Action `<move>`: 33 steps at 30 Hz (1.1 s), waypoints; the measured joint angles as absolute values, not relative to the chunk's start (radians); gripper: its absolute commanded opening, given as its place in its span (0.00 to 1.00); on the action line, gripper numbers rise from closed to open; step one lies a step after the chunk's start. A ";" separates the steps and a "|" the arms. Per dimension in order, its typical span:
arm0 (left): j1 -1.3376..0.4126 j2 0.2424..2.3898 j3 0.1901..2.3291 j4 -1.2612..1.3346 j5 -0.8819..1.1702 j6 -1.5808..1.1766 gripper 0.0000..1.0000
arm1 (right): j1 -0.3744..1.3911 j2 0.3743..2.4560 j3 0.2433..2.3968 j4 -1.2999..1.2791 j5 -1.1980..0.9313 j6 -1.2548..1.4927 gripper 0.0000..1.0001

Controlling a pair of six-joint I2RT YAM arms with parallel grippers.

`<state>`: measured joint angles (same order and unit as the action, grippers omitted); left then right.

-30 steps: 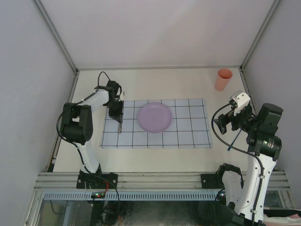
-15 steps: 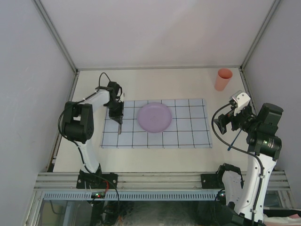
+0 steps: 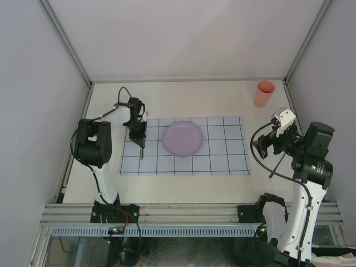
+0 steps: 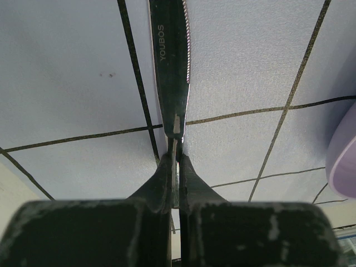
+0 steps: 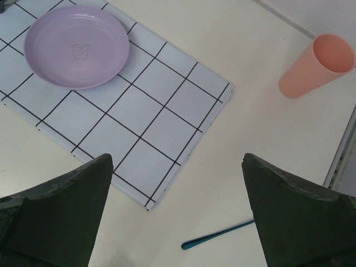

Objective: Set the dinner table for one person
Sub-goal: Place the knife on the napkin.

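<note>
Clamped tight with left gripper (image 4: 176, 161) on a slim, glossy, serrated steel knife (image 4: 171, 67), over matte gridded cloth (image 3: 222, 158) beside the round lilac plate (image 3: 182, 138). Gaping wide and empty at right gripper (image 5: 178, 158), above the plain off-white table (image 3: 183, 100) spread beneath everything.

From my left fingers (image 4: 154, 188) the knife (image 4: 171, 67) runs ahead over the placemat (image 4: 72, 72), plate (image 4: 345, 161) on it rightward. Ahead-right of my right fingers (image 5: 55, 214) stands the cup (image 5: 314, 67), a utensil (image 5: 217, 236) beneath the fingers.

Purple plate (image 3: 182, 138) on gridded cloth (image 3: 222, 158)
</note>
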<state>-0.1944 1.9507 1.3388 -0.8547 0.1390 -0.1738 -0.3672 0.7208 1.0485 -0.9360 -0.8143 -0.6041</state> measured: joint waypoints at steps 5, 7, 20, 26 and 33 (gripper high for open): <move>-0.194 1.951 1.339 -0.855 0.140 -0.174 0.00 | -0.367 0.720 1.041 -0.938 -0.814 -0.606 1.00; -0.194 1.953 1.341 -0.857 0.144 -0.174 0.00 | -0.367 0.720 1.041 -0.938 -0.814 -0.606 1.00; -0.191 1.954 1.343 -0.859 0.160 -0.175 0.00 | -0.367 0.715 1.040 -0.939 -0.814 -0.606 1.00; -0.189 1.956 1.343 -0.858 0.172 -0.184 0.00 | -0.368 0.714 1.040 -0.939 -0.814 -0.606 1.00; -0.183 1.958 1.343 -0.858 0.181 -0.192 0.00 | -0.373 0.707 1.040 -0.939 -0.814 -0.606 1.00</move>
